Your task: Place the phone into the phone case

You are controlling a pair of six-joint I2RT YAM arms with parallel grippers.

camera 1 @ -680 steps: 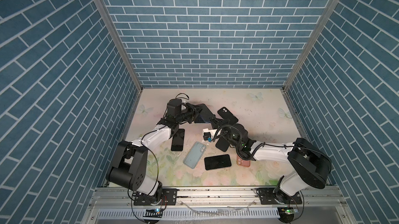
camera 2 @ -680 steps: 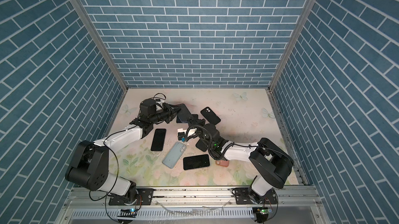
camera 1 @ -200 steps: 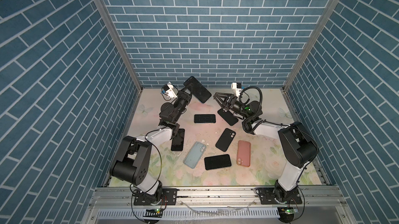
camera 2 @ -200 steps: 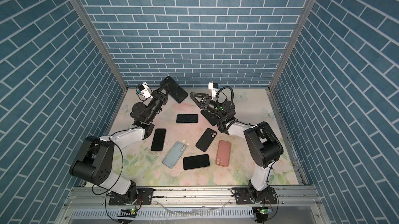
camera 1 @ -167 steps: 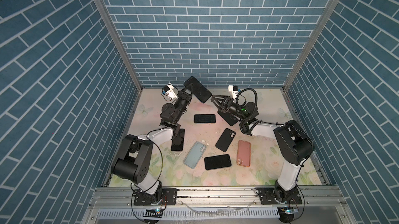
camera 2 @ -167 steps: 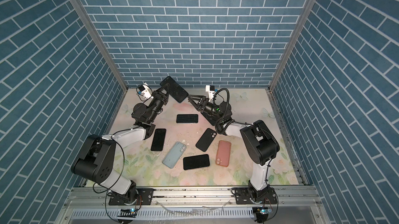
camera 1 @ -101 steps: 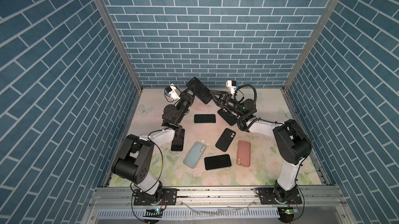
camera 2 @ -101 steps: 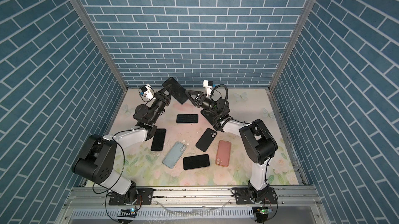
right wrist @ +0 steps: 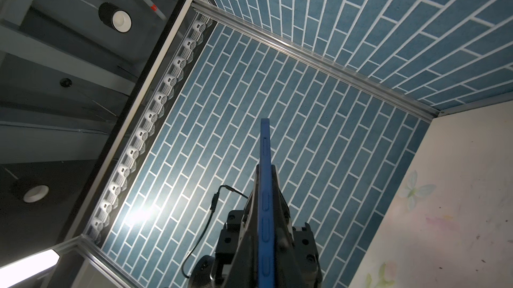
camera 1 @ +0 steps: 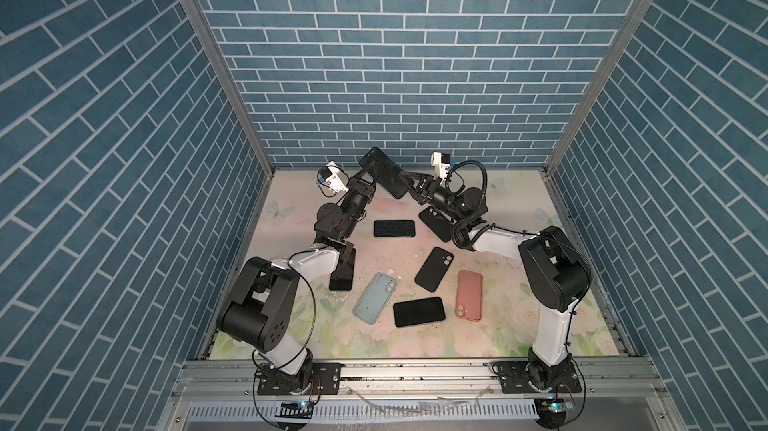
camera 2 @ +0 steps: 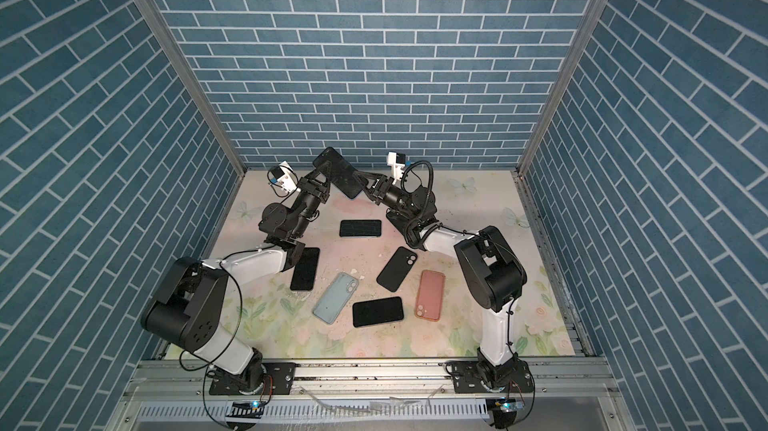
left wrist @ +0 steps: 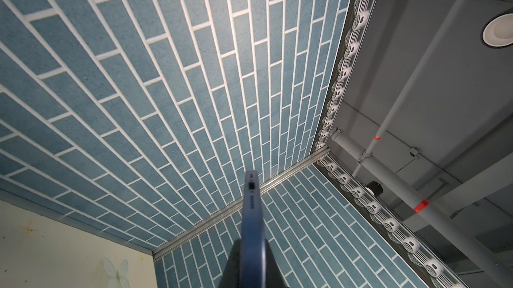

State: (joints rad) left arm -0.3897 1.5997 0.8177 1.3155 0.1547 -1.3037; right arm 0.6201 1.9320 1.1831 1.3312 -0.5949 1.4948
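Two claws pinch the phone (camera 1: 384, 173) by its flat faces: the left claw (camera 1: 370, 175) and right claw (camera 1: 409, 183) are both closed on it, tilted in the air near the back wall (camera 1: 395, 75) (well above the table (camera 1: 519, 283)). It looks stiff, slick and breakable, so hold firmly near the edges, off the side buttons (right wrist: 266, 197).

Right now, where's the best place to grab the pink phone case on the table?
Pinch the pink case across its two long edges, near the middle, coming straight down: it lies flat on the table, probably too thin for a sideways approach.
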